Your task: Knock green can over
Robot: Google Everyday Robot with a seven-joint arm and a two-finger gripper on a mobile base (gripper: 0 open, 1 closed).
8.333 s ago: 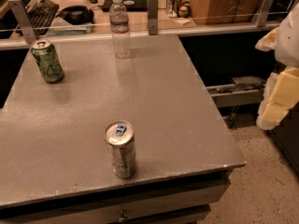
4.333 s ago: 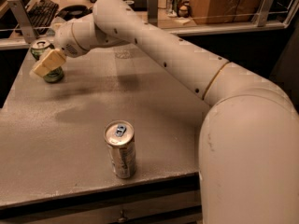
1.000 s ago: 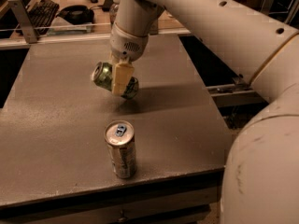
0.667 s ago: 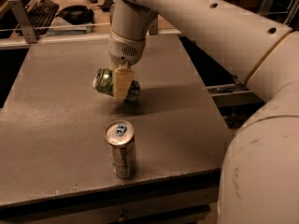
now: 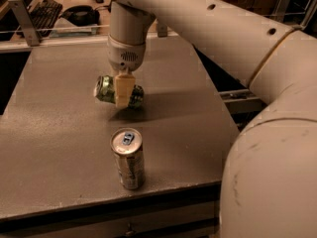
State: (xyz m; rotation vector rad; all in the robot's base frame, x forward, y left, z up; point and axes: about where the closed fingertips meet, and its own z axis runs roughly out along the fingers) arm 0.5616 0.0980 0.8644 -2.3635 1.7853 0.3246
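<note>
The green can [image 5: 105,88] lies on its side in my gripper [image 5: 122,96], over the middle of the grey table [image 5: 54,133], its silver top pointing left. The gripper comes down from above and is partly open around the can. One cream finger [image 5: 122,89] crosses the can's front; the other finger is hidden behind it. The can's shadow sits on the table just under it. I cannot tell whether the can touches the table.
A slim silver-beige can with a blue tab [image 5: 128,157] stands upright near the table's front edge, just below the gripper. My big cream arm [image 5: 257,108] fills the right side. A keyboard [image 5: 43,9] and railing posts [image 5: 19,13] are behind the table.
The green can stood upright at the far left; the gripper took it and carried it, turned sideways, to the table's middle. In the last second it sank slightly.
</note>
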